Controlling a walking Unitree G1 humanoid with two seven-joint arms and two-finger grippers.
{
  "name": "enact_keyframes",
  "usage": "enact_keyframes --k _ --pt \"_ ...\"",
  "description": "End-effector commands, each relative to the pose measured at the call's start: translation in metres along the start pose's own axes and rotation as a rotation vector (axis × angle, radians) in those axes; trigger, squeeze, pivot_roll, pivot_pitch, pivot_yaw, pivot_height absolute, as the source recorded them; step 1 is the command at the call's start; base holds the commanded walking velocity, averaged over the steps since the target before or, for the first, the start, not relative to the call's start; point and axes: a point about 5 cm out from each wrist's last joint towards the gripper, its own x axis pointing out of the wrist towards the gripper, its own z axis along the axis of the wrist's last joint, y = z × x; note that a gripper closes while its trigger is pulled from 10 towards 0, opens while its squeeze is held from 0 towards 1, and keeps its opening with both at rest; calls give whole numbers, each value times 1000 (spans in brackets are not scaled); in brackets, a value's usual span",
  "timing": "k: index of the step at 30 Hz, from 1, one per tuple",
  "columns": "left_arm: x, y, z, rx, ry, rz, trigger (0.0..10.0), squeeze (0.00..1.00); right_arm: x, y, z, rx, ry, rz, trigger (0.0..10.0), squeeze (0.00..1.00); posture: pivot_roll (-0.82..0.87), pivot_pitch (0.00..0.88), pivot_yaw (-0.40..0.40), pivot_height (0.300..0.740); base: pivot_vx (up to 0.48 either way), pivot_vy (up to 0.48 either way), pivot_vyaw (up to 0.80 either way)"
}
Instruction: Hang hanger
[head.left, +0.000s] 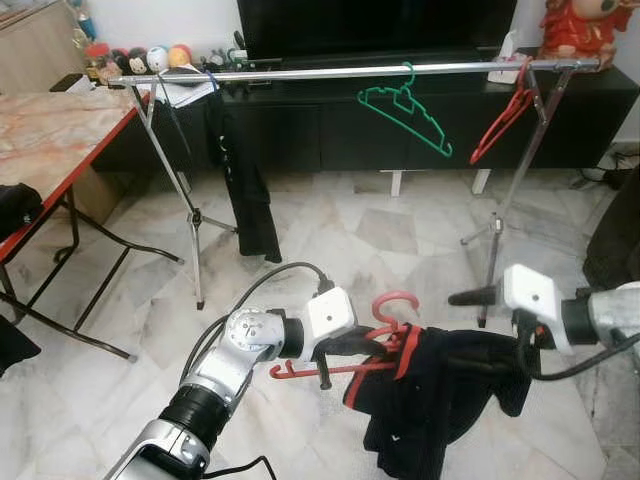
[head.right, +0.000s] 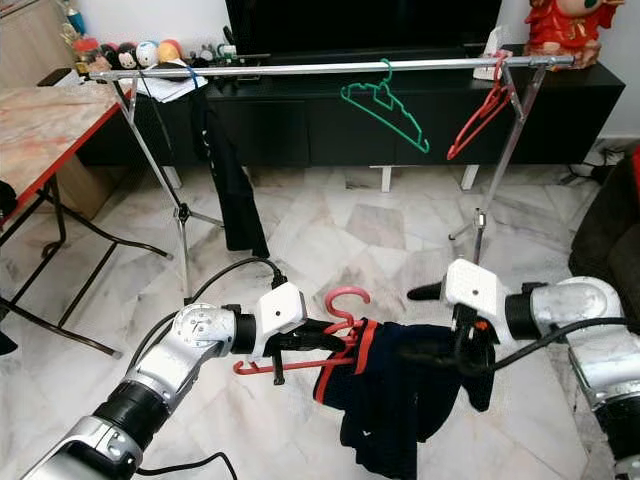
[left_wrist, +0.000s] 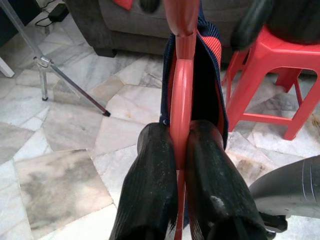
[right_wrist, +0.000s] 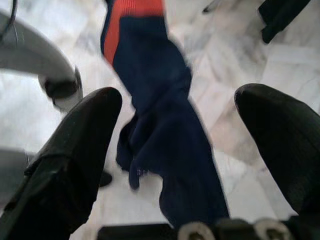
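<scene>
Left wrist view: left claw (left_wrist: 181, 150) pinches red hanger (left_wrist: 180, 95) draped with navy garment (left_wrist: 206, 90).

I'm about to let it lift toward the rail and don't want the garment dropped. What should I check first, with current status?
1. Left gripper clamped on the red hanger: ok.
2. Dark garment seated on the hanger: cannot tell; it hangs bunched to one side.
3. Right gripper released: ok, jaws open around the cloth.
4. Free rail space left of the green hanger: ok.
5. Hook pointing up: ok.
</scene>
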Motion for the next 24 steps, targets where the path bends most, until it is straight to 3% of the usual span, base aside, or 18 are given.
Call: enact_keyframes --k 1,6,21,22,23,24 --pt "-2 3 6 22 -27 4 10000 0 0 0 -3 -27 37 2 10000 0 -185 5 85 740 0 0 0" --pt "-2 3 6 26 -19 -4 10000 0 6 3 -4 -81 81 28 10000 0 -180 7 84 740 0 0 0" --pt "1 0 12 55 -23 -43 10000 0 24 5 4 -103 39 111 10000 0 -172 5 82 740 0 0 0" --pt "1 0 12 59 -21 -46 10000 0 24 4 4 -107 45 116 8863 0 -174 5 81 740 0 0 0" --pt "1 0 12 58 -21 -46 10000 0 24 4 4 -108 48 120 8863 0 -174 5 81 740 0 0 0" --pt "1 0 12 59 -22 -47 10000 0 24 4 4 -111 54 125 7765 0 -174 5 81 740 0 0 0"
